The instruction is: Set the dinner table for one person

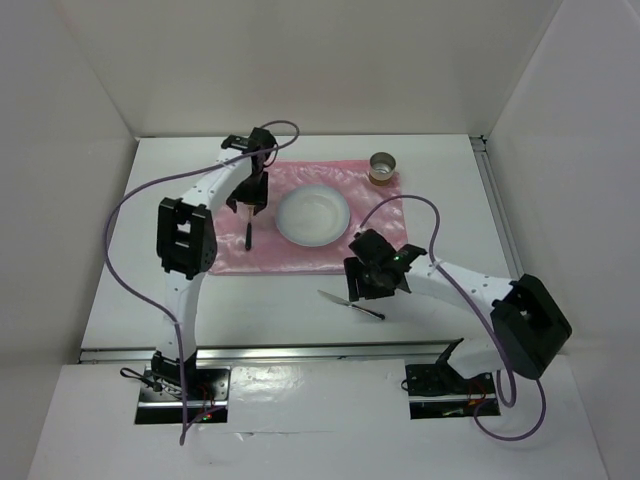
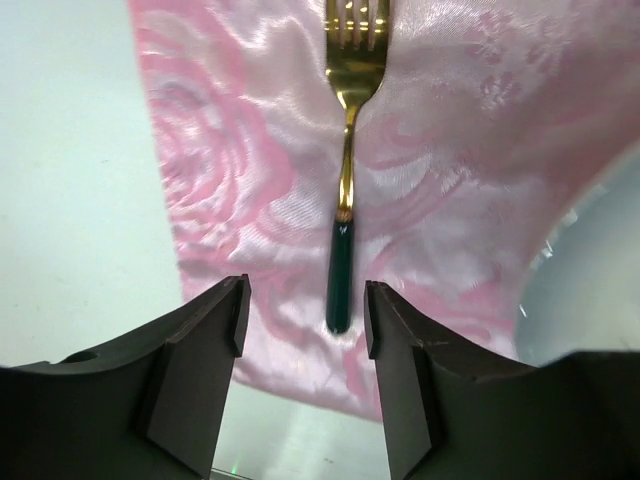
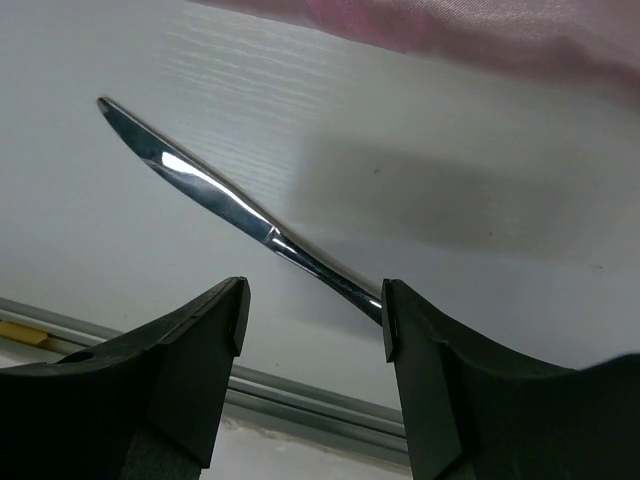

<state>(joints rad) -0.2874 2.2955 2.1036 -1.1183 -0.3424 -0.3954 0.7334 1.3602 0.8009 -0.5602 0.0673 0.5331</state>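
Jaws parted, empty: left gripper [image 2: 305,305] flanks a gold-tined, green-handled fork [image 2: 346,190], colours lost overhead; right gripper [image 3: 315,315], a slim polished knife [image 3: 215,195].

Mat [image 1: 262,250]: on the table [image 1: 120,300], centre.
Plate [image 1: 313,215]: on the mat's middle.
Fork [image 2: 345,200]: on the mat, left of the plate.
Cup [image 1: 383,167]: at the mat's far right corner.
Knife [image 1: 350,304]: on the table, before the mat's near edge.
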